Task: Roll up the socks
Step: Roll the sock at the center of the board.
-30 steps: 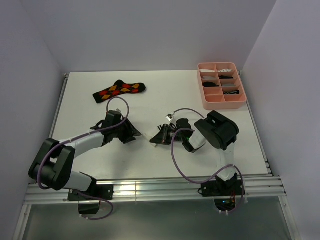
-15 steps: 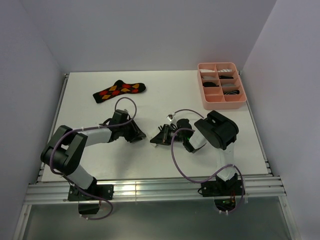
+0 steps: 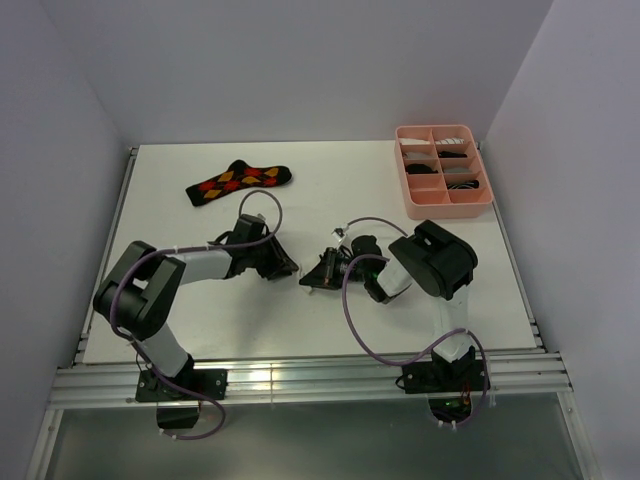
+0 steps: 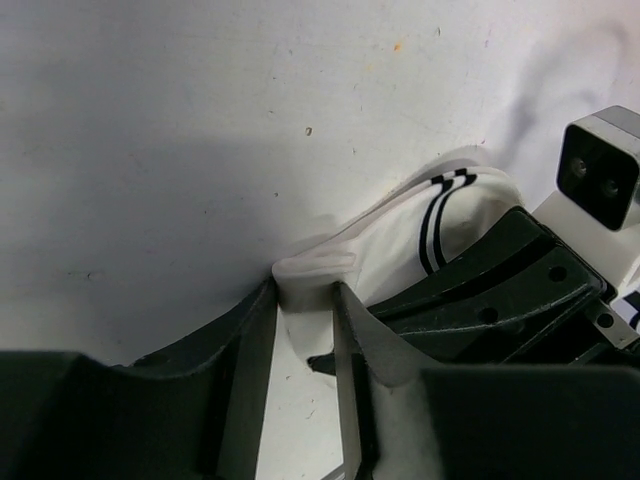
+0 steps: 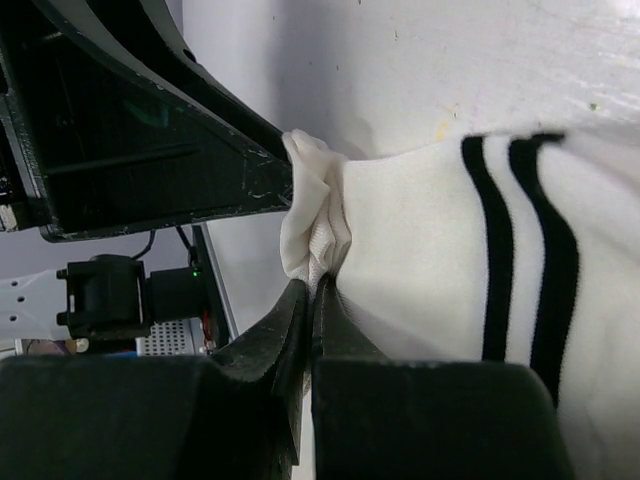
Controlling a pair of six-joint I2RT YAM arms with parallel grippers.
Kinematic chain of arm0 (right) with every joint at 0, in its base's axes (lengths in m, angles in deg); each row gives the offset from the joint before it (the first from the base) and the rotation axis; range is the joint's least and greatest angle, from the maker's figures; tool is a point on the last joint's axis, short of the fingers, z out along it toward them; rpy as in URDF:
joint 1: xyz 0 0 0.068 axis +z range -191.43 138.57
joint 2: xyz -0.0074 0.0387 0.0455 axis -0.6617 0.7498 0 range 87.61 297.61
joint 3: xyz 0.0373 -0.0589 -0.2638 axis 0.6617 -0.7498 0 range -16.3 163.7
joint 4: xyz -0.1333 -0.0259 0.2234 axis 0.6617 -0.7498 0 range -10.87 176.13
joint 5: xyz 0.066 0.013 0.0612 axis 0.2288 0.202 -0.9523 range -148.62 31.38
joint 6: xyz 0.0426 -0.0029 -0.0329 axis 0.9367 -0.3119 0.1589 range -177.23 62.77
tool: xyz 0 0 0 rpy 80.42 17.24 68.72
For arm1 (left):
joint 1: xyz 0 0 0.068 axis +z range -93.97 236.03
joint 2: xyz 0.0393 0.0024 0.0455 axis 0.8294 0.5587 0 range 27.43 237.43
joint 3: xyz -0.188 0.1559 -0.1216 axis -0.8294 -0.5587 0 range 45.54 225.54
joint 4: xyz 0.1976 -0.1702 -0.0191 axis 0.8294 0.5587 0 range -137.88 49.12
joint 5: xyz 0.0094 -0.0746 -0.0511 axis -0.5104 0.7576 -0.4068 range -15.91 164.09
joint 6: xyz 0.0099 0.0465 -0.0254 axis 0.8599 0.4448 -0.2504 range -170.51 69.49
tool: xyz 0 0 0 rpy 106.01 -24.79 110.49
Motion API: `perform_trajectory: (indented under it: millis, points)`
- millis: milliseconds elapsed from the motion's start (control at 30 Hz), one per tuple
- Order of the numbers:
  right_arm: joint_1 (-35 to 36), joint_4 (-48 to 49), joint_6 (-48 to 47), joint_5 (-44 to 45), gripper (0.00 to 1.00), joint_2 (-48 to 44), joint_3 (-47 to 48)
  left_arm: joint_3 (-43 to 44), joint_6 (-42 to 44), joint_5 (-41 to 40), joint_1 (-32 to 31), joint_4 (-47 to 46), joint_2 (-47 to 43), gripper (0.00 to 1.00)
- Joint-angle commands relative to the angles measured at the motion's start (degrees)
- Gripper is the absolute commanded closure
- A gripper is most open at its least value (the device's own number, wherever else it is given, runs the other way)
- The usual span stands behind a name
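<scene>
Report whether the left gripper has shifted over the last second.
Yes. Against the argyle sock, which lies unmoved, the left gripper has slid to the right, closing in on the right gripper.

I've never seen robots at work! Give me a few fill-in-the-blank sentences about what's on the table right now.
1. The right claw pinches the white sock, whose cuff carries two ___ stripes.
2. The argyle sock lies flat on the far ___ side of the table.
3. The compartment tray at the far right is coloured ___.

Missing words: black; left; pink.
</scene>
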Motion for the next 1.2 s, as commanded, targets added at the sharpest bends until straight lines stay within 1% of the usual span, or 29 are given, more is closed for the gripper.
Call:
perform_trajectory:
  millis: [0,67,100,167,200,267,300,367,400,467,500,533,567,700,833,867,933,967,1000,1100,1167]
  points:
    - [-0.34,-5.16,-2.89,1.26,1.00,-0.47,1.45,0.24,2.53,-2.93,-0.93,5.74,2.74,0.65]
    - [-0.34,-6.56,-3.42,1.53,1.00,-0.48,1.98,0.59,2.79,-3.11,-1.11,6.45,3.61,0.68]
    - [-0.34,-7.00,-3.60,1.53,1.00,-0.48,2.51,1.37,2.88,-3.55,-1.28,7.50,4.05,0.73]
    - [-0.34,-8.76,-4.65,1.87,1.00,-0.74,3.12,2.95,3.41,-4.08,-1.55,8.90,5.46,0.79]
    - [-0.34,-9.55,-5.09,2.23,1.00,-1.17,3.74,3.40,3.50,-4.51,-1.72,9.87,5.81,0.85]
    - [-0.16,-12.62,-6.93,3.02,0.98,-1.96,4.27,4.97,4.02,-4.95,-2.07,11.10,6.95,0.95]
    - [-0.07,-15.07,-7.72,3.89,0.95,-3.19,4.79,5.51,4.29,-5.39,-2.08,12.76,7.31,0.99]
    - [0.19,-18.33,-10.61,5.12,0.92,-4.77,5.50,8.04,5.60,-6.53,-2.16,15.23,7.66,0.99]
    - [0.45,-22.00,-11.76,6.96,0.87,-6.52,6.28,9.10,5.87,-7.32,-2.16,17.15,7.66,1.00]
    - [0.98,-25.45,-15.09,8.81,0.84,-8.38,7.17,12.78,7.01,-10.66,-2.25,23.22,7.49,1.00]
    - [1.16,-27.12,-16.16,9.78,0.79,-10.13,8.04,14.20,7.36,-12.06,-2.34,25.15,7.31,1.00]
    - [1.77,-30.44,-17.12,10.74,0.76,-10.93,8.48,15.43,7.80,-13.29,-2.43,26.83,7.22,1.00]
    - [2.12,-31.78,-18.96,12.93,0.74,-11.72,8.84,17.88,8.59,-15.74,-2.86,30.32,7.05,1.00]
    - [4.23,-38.54,-22.66,19.00,0.67,-15.32,10.77,22.64,9.21,-19.46,-4.18,35.89,7.05,1.00]
    - [7.04,-42.07,-27.14,26.91,0.63,-19.63,11.39,25.63,9.30,-21.13,-5.33,39.23,9.15,1.00]
    - [9.05,-42.51,-29.59,31.97,0.61,-20.59,11.39,26.86,9.21,-21.39,-5.50,40.02,9.59,1.00]
    - [11.60,-43.48,-31.89,37.44,0.58,-23.14,11.56,28.01,9.73,-21.30,-5.77,41.78,11.17,1.00]
    - [14.40,-43.57,-33.99,40.34,0.57,-23.85,11.65,29.14,9.83,-21.39,-5.85,42.31,11.61,1.00]
    - [15.82,-43.57,-34.88,45.51,0.55,-24.81,11.65,29.76,9.91,-21.48,-5.86,43.36,12.05,1.00]
    - [20.57,-43.22,-38.31,52.30,0.53,-24.56,12.79,31.35,10.27,-21.30,-6.03,44.33,13.20,1.00]
    - [22.77,-43.04,-41.02,54.95,0.53,-23.68,14.02,32.31,10.53,-21.30,-6.03,45.03,13.73,1.00]
